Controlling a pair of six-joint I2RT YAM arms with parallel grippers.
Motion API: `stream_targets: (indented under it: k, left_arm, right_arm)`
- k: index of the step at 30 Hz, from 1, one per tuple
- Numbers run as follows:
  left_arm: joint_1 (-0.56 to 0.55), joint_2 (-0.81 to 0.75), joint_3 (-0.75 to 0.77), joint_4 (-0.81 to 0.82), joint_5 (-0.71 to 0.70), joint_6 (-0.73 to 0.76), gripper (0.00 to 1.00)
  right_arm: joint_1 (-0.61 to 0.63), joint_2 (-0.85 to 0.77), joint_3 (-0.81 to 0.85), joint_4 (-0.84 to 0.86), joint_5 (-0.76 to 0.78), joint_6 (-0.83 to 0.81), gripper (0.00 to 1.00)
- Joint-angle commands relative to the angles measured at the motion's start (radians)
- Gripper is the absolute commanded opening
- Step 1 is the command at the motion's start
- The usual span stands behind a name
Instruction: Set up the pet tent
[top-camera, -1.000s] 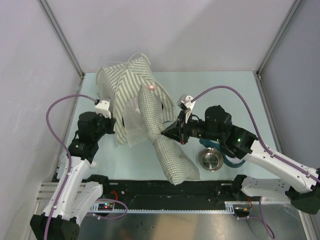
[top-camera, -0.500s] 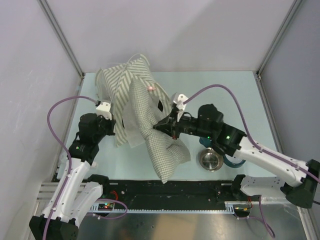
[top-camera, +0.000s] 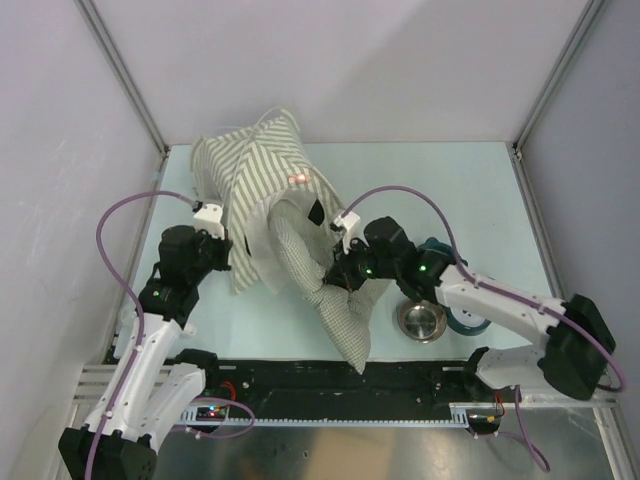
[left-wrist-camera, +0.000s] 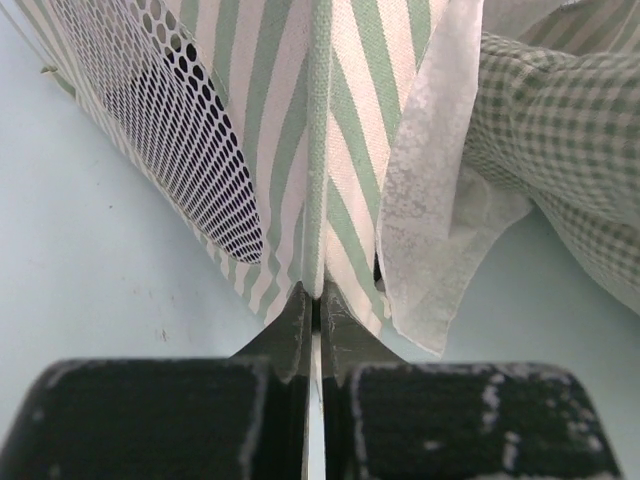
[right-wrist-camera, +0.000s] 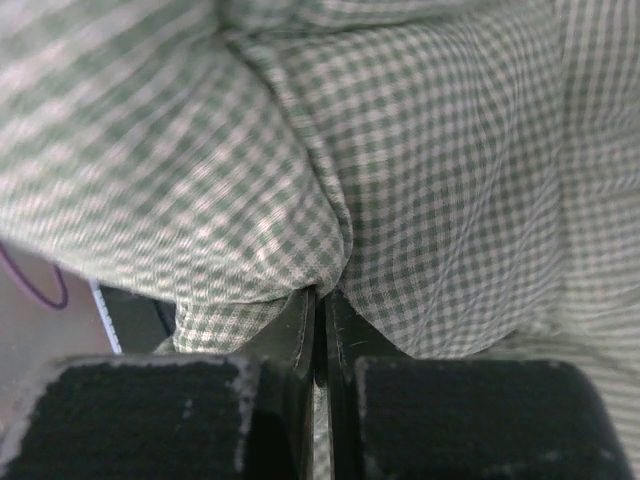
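operator: tent position, please?

observer: the olive-grey and white striped fabric pet tent (top-camera: 255, 165) sits at the far left of the pale blue-green table (top-camera: 470, 190), close to the back wall. its peak is raised and its front slumps toward the arms. a small pink-red mark (top-camera: 299, 178) shows on its right slope.

operator: left pincer?

observer: the left gripper (left-wrist-camera: 312, 300) has its black fingers pressed together on the tent's bottom corner, right on the stitched seam. in the wrist view the grey mesh window (left-wrist-camera: 170, 130) is just left of that seam, and the sheer white flap (left-wrist-camera: 430, 210) hangs just right of it.

operator: and the right one?

observer: the right gripper (right-wrist-camera: 320, 298) is clamped on a fold of the plump green-and-white checked cushion (top-camera: 335, 305). its wrist view shows little but checked cloth. from above, the cushion's far end meets the tent's front opening, and the rest of it runs out toward the near edge of the table, between the two arms.

operator: anything else on the table?

observer: a round shiny metal bowl (top-camera: 421, 320) stands just right of the cushion, beneath the right arm. a teal ring-shaped thing (top-camera: 470, 322) lies just beside the bowl, partly hidden by the arm. i cannot tell what it is, or whether the two touch.
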Motion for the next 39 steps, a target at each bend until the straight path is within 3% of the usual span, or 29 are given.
stream_targets:
  k: [1,7,13,14,17,19,21,25,31,36,39]
  left_arm:
    - [-0.006,0.004,0.030,0.009,0.028,0.004,0.00]
    - [-0.007,-0.013,0.018,0.016,0.097,0.020,0.00]
    - [-0.008,-0.029,0.007,0.017,0.091,0.019,0.00]
    - [-0.008,-0.032,0.006,0.018,0.090,0.016,0.00]
    - [-0.008,-0.030,0.004,0.018,0.077,0.002,0.00]
    - [-0.009,-0.019,0.005,0.018,0.072,-0.012,0.00]
    - [-0.008,-0.007,0.007,0.019,0.065,-0.025,0.00]
    - [-0.009,0.005,0.007,0.020,0.021,-0.032,0.00]
    - [-0.010,0.007,0.015,0.021,-0.026,-0.029,0.00]
    - [-0.009,0.020,0.015,0.021,-0.012,-0.042,0.00]
    - [-0.010,0.022,0.012,0.021,-0.008,-0.048,0.00]
  right_arm:
    - [-0.026,0.137,0.073,0.002,0.100,0.096,0.00]
    - [0.034,0.304,0.227,0.059,0.316,0.236,0.00]
    - [0.049,0.332,0.278,0.102,0.559,0.385,0.04]
    - [0.047,0.339,0.288,0.103,0.569,0.376,0.10]
    - [0.052,0.375,0.306,0.120,0.501,0.272,0.46]
    - [0.070,0.401,0.307,0.116,0.446,0.150,0.65]
    - [0.087,0.427,0.302,0.101,0.393,0.061,0.79]
    - [0.103,0.406,0.256,0.094,0.334,-0.035,0.95]
    - [0.130,0.244,0.204,0.073,0.328,-0.153,0.99]
    - [0.124,0.127,0.197,0.105,0.134,-0.188,0.99]
    - [0.137,0.144,0.211,0.165,0.109,-0.190,0.99]
